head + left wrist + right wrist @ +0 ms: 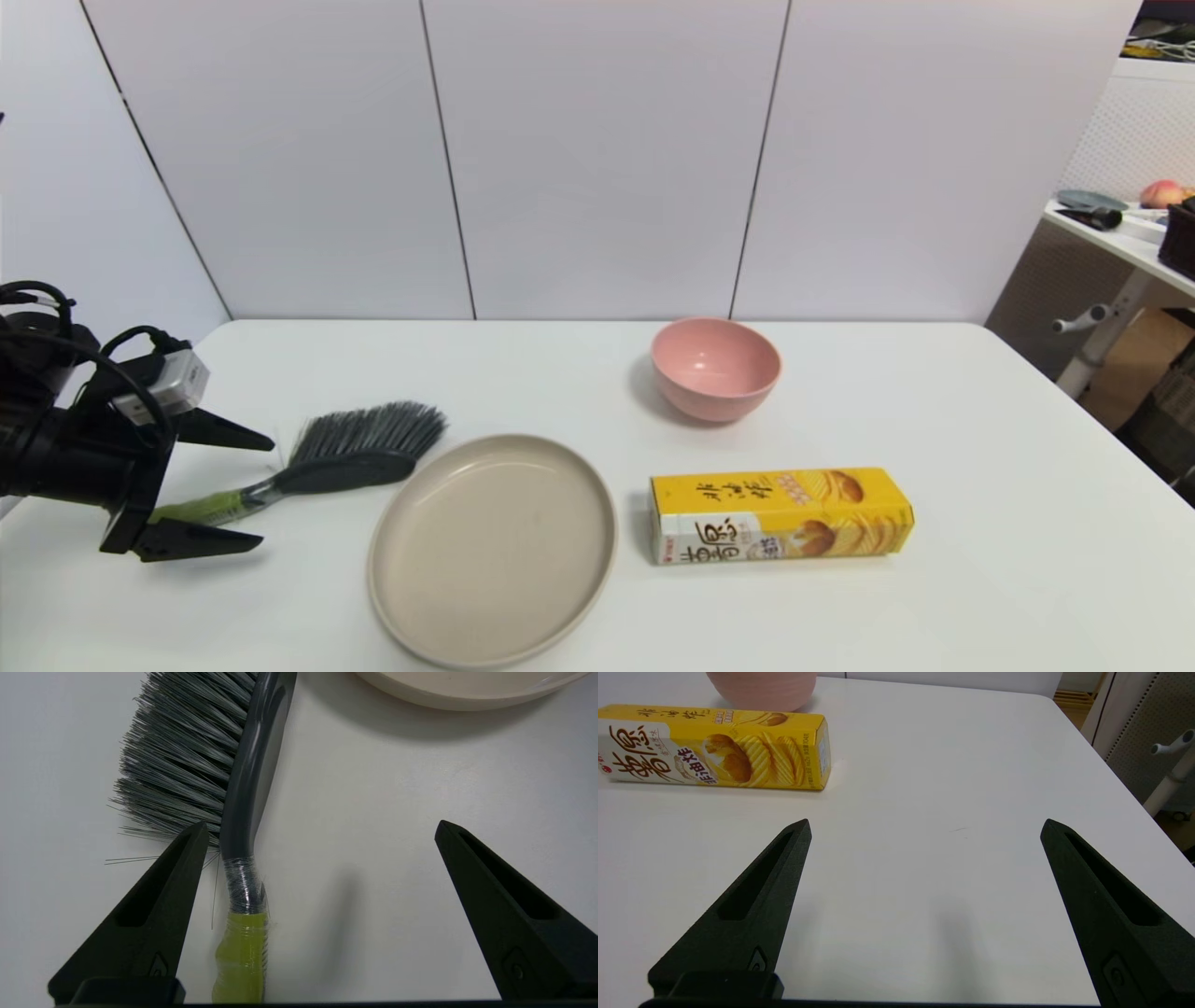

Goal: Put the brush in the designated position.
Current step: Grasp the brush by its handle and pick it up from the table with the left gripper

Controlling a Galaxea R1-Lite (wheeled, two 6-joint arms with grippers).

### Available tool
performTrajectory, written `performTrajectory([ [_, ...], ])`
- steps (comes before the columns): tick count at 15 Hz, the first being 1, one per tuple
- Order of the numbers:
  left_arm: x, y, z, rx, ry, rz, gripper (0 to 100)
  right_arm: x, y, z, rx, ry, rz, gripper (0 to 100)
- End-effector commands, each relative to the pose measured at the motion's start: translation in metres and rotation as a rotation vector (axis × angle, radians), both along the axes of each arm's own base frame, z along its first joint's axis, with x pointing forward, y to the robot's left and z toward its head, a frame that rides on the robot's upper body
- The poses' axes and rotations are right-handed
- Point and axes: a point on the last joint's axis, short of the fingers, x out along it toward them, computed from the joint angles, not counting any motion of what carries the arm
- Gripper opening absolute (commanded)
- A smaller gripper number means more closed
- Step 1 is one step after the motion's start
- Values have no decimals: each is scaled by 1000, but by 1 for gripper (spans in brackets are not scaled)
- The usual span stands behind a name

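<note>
Brush [345, 457] lies flat on the white desk [980, 560] at the robot's left, just beside the left rim of the beige plate [493, 549], its fanned grey bristles pointing toward the far side of the desk and its lime-green handle running back toward the robot's left. The left gripper [252, 487] sits low over the desk at the handle end, its jaws spread wide with one finger on each side of the handle; they hold nothing. In the left wrist view the brush [243, 826] shows its green handle and a wrapped neck lying close to one finger, a few stray bristles reaching that fingertip, while the other finger stands well apart from it over bare desk; the left gripper [322, 828] is not clamped on anything, and the plate [467, 690] rim shows beyond the brush head. A pink bowl [715, 368] stands farther back on the desk, and a yellow chip box [780, 514] lies on its side to the right of the plate. The right gripper [924, 826] is out of the head view; its own camera shows its jaws wide apart and empty above bare desk, with the chip box [714, 746] and the bowl [761, 688] beyond.
</note>
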Motion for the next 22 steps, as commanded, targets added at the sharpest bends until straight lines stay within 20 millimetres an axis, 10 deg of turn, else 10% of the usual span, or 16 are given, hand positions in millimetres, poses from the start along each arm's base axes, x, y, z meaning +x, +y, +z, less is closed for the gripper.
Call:
performTrajectory([
  [1, 22, 6, -15, 6, 53, 9, 100, 0, 0, 0, 0, 3, 0, 100],
  [14, 71, 4, -38, -3, 164, 144, 100, 0, 0, 0, 0, 3, 0, 100],
  [15, 72, 5, -40, 6, 169, 148, 0, 0, 0, 0, 0, 3, 0, 100],
  [22, 74, 6, -41, 20, 177, 153, 0, 0, 0, 0, 0, 3, 0, 100],
])
